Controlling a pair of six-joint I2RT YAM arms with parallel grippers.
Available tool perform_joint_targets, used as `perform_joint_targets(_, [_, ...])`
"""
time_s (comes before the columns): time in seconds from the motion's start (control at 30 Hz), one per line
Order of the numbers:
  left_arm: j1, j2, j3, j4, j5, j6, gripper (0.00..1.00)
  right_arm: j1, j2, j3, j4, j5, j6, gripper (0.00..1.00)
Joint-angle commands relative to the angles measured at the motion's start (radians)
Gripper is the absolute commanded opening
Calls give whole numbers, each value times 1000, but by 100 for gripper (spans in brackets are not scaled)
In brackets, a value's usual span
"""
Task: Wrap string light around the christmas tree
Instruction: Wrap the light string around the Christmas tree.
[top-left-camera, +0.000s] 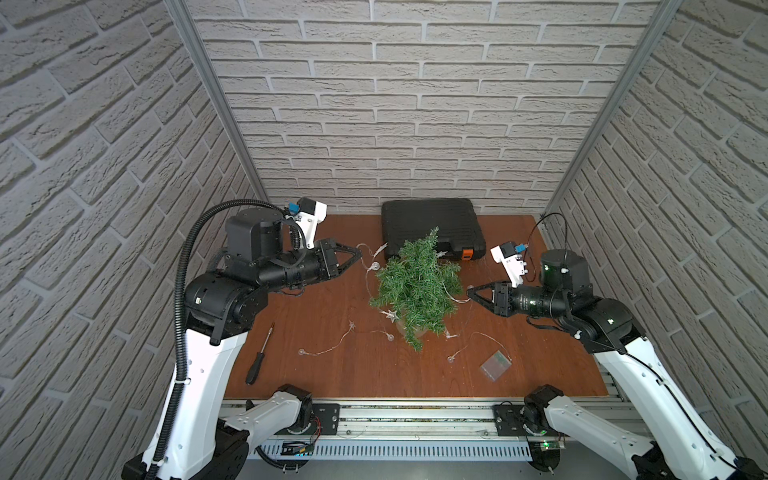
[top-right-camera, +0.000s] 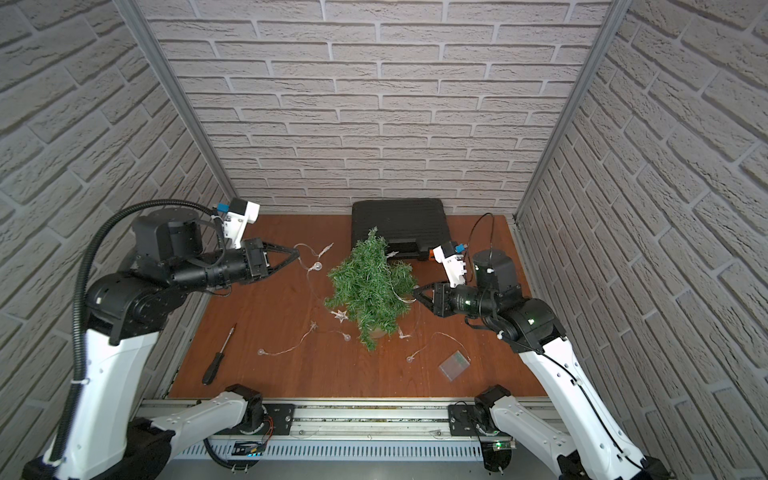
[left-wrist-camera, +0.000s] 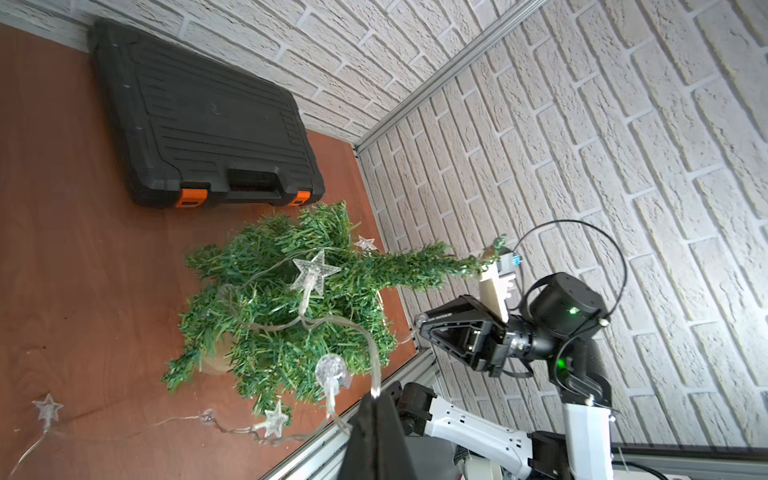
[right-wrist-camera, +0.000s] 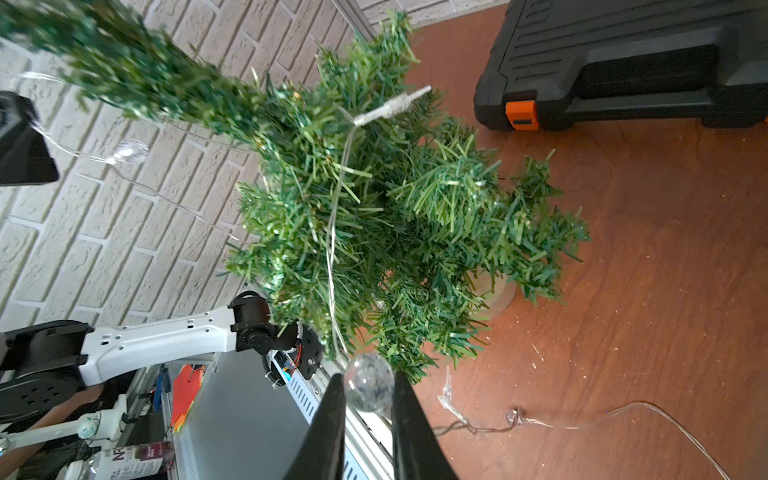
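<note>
1. String light: part of it is draped over the tree, with a star and wire lying across the branches. The rest lies slack on the desk toward the front edge, and its clear box sits near the front right corner.
2. Tree: it stands upright on its pot about mid-desk, just in front of the black case at the back edge. A screwdriver lies toward the front left, well apart from the work.
3. Left gripper: it is raised on the tree's left side with its jaws pressed together on the wire. A strand runs from its tip across to the branches.
4. Right gripper: it is close against the tree's right side, its jaws only slightly parted and pinching a round bulb. Wire climbs from the bulb into the needles.
5. Step, as I read it: wrapping is under way but loose. I'd say less than one full turn sits on the tree, and most of the light is on the desk.
6. Next move, in my judgement: one arm must carry its strand round behind the tree while the other holds its end. I'd want gentle tension, so the tree neither tips nor drags and the wire settles into the branches, not off them.
</note>
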Motion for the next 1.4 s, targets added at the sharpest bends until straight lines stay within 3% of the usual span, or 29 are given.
perform_joint_targets(0.0, [-19,-36,-27,95,44,-25,0,28,10,-18,74,107,-25,21])
perform_joint_targets(0.23, [-42,-71,-86,135,64,-72,0,74,107,17,131,220,-38,25])
perform_joint_targets(0.5, [-50,-113,-133,215,37,-172,0,124,34,85,88,377,-38,77])
perform_joint_targets(0.67, [-61,-125,-148,246,37,-204,0,184,-72,83,19,423,-7,93])
perform_joint_targets(0.9, [-87,-128,-161,277,36,-239,0,412,-93,42,85,477,-50,78])
perform_joint_targets(1.2, [-119,-122,-155,286,10,-256,0,786,50,54,295,680,-177,77])
perform_joint_targets(1.37, [-131,-122,-154,294,0,-267,0,910,160,75,433,821,-228,70])
